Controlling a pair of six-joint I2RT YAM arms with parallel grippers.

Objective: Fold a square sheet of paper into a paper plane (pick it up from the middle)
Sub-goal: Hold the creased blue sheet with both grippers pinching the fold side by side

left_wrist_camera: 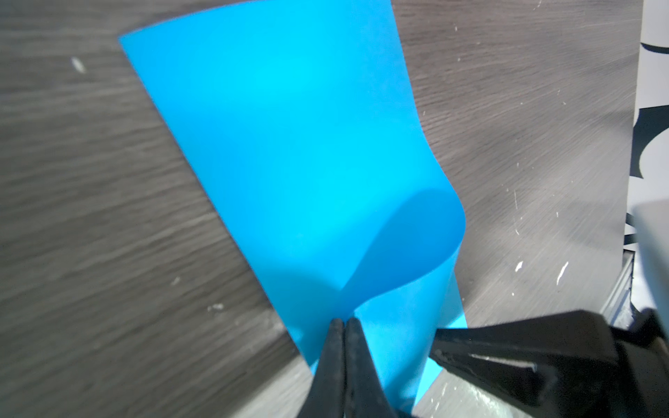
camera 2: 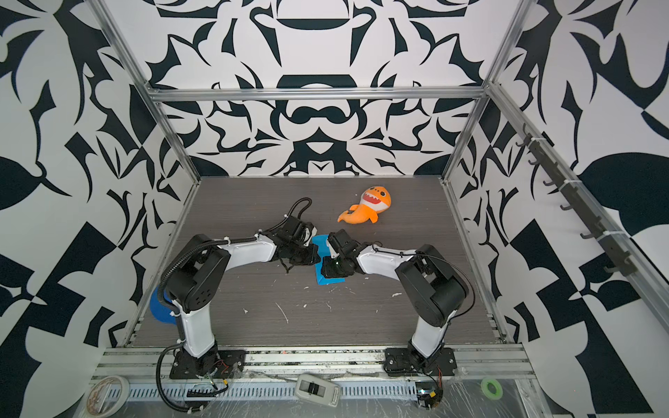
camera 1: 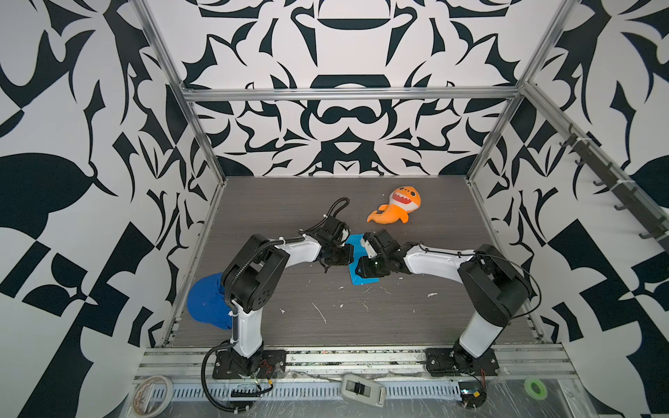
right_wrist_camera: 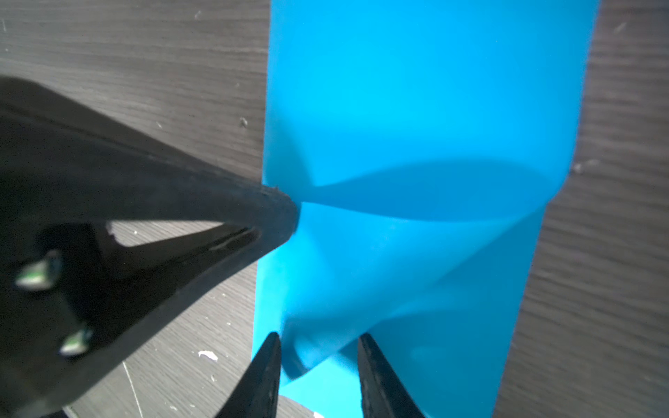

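Observation:
The square sheet of paper (camera 1: 362, 281), bright blue, lies mid-table between both grippers, its middle lifted into a soft curl (left_wrist_camera: 405, 246). My left gripper (left_wrist_camera: 344, 322) is shut on that raised ridge of paper, and its dark finger tip (right_wrist_camera: 286, 210) touches the sheet's edge in the right wrist view. My right gripper (right_wrist_camera: 318, 336) is open, its two fingers apart with a loose curled flap (right_wrist_camera: 311, 347) between them, unclamped. In both top views the grippers (camera 1: 349, 253) (camera 2: 325, 269) meet over the sheet (camera 2: 329, 280). No paper plane is in view.
An orange shark plush (camera 1: 396, 204) lies behind the grippers to the right. A dark blue round disc (camera 1: 206, 305) sits at the table's left edge behind the left arm. Tape rolls (camera 1: 150, 392) (camera 1: 535, 388) and a white device (camera 1: 362, 389) rest on the front rail.

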